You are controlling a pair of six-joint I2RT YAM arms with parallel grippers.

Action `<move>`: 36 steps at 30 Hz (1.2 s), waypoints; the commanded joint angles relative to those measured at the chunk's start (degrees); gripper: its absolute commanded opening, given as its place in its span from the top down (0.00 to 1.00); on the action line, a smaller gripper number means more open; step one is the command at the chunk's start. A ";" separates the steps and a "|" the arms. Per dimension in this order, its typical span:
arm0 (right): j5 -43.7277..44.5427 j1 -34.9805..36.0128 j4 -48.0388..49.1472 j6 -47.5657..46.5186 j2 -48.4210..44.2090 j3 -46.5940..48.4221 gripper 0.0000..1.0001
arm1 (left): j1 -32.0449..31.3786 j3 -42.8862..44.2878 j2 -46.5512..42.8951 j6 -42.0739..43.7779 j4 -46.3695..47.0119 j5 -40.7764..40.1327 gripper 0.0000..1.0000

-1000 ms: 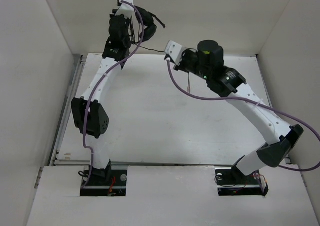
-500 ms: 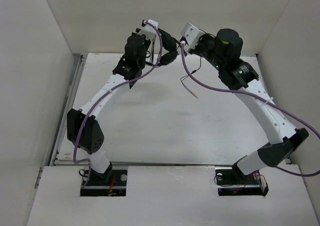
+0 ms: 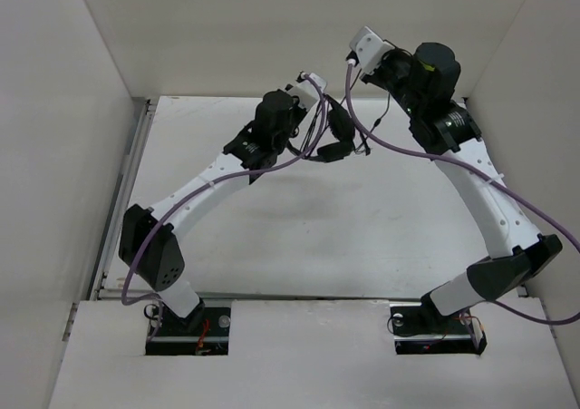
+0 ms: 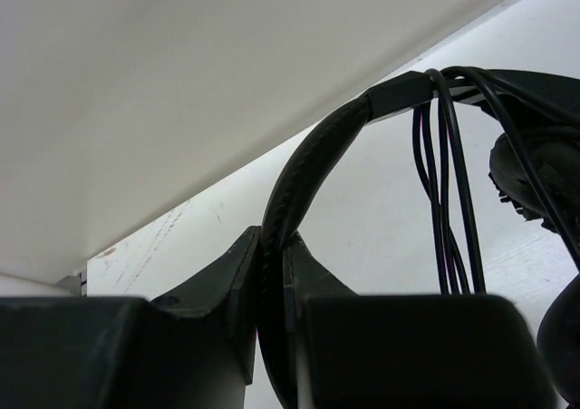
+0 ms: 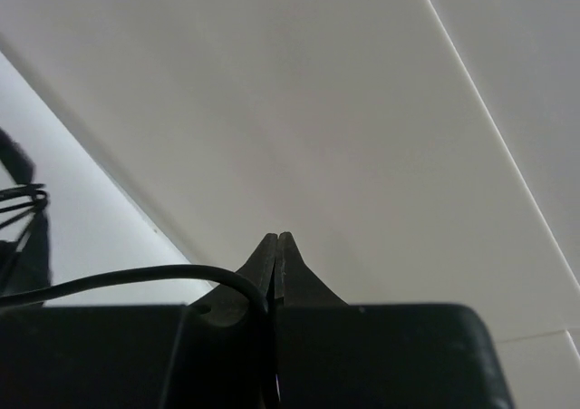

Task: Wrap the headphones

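Left wrist: end effector (image 4: 274,246) clamps headphones (image 4: 313,150), seemingly headband.

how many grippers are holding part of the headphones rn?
2. The left gripper clamps the headband; the right gripper pinches the cord.

Earcup (image 4: 536,166) cut by edge, cord (image 5: 118,277) end hidden in right claw (image 5: 275,241)

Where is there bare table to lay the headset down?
White table is bare at centre, between left arm and right arm, nearer than held black over-ear headphones, and at far-left corner. Crowded: far centre, around left gripper, right gripper, cord.
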 commanded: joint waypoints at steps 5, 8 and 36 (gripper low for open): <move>1.20 -4.35 6.28 -2.90 -3.09 2.05 1.00 | -0.66 -1.19 -7.23 -0.34 0.48 2.32 1.00; -1.26 -4.09 2.34 -1.06 -3.88 3.45 1.00 | -0.13 -1.36 -6.79 0.10 0.57 1.54 1.00; -9.62 1.19 -15.87 2.56 -4.85 14.00 1.00 | 2.33 0.75 -0.99 5.11 2.15 -6.73 1.00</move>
